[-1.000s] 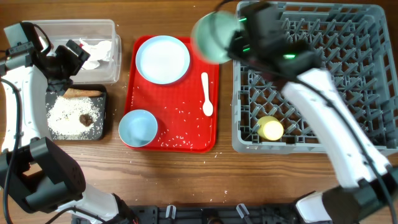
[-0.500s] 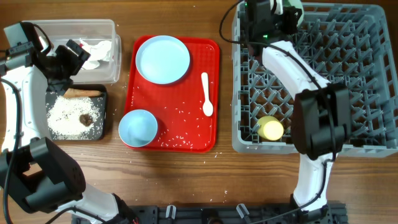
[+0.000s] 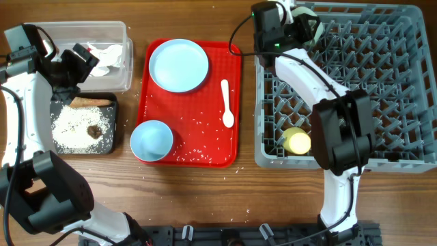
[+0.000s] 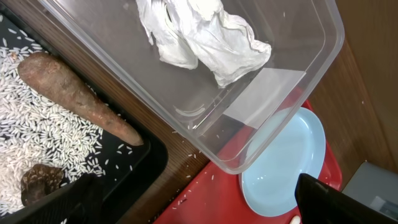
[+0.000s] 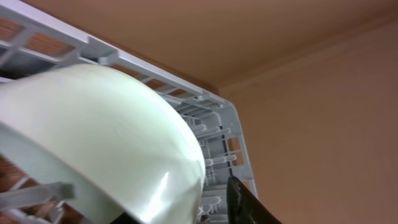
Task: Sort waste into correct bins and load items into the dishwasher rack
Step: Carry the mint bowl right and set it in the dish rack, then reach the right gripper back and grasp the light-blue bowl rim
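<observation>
Bowl [image 3: 305, 18], pale blue-green, is at the far left corner of the dishwasher rack [image 3: 382, 162], just inside the far rim. The right wrist view shows it tilted on edge among the upright pegs, with its rounded outside toward the camera. Being round, it has no long axis; its tilt governs how it will seat between the pegs.

The right gripper [image 3: 292, 26] sits immediately left of the bowl. Only one dark finger [image 5: 249, 199] shows, just beside the bowl wall. The fingers are opening at the rim, so the bowl is judged to be just now being released. The right arm is the only arm near the rack.

A second ago the bowl hung blurred, well above the gap between the red tray [image 3: 198, 130] and the rack. Half a second ago it was over the far rim, slightly further right. It now sits lower and nearer the left corner.

The small yellow cup [image 3: 298, 141] stands in the near left part of the rack. The plate [image 3: 178, 65], second bowl [image 3: 151, 141] and white spoon [image 3: 227, 104] lie on the red tray, among loose rice grains.

The left gripper [image 3: 80, 58] has not moved. Its fingers are spread with nothing between them, above the boundary of the clear tub [image 3: 123, 31] and the black tray [image 3: 113, 102].
</observation>
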